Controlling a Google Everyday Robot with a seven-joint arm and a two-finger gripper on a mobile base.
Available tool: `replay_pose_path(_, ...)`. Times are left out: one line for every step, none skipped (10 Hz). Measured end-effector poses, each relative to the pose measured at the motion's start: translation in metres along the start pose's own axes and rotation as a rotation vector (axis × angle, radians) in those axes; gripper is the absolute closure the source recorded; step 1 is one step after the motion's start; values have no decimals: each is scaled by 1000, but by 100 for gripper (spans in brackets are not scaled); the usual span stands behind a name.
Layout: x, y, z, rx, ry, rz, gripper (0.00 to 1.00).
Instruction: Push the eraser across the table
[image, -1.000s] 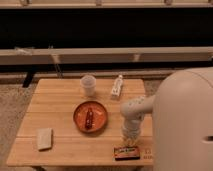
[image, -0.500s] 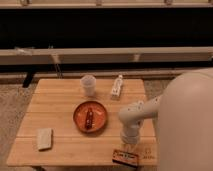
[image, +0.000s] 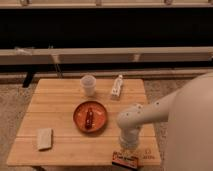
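Observation:
The eraser (image: 125, 160), a small flat black block with an orange-tan label, lies at the front edge of the light wooden plank table (image: 60, 100), right of centre, and partly overhangs it. My gripper (image: 128, 146) points down just behind the eraser, at or very near its back edge. The white arm and wrist cover the gripper from above, so contact with the eraser is unclear.
An orange plate (image: 90, 116) with a small dark item on it sits mid-table. A clear cup (image: 88, 85) and a small white bottle (image: 117, 87) lying down are at the back. A pale greenish-white pad (image: 44, 138) lies at front left. My white body (image: 192, 130) fills the right side.
The arm has risen a little and come toward the front edge. The eraser has slid a little toward that edge.

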Motion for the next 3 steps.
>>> replay_pose_path(2,2,0,-4,5,-2,96)
replay_pose_path(2,3,-1,-3,11,3,94)
replay_pose_path(1,6,-3,-1,8,-2,96)
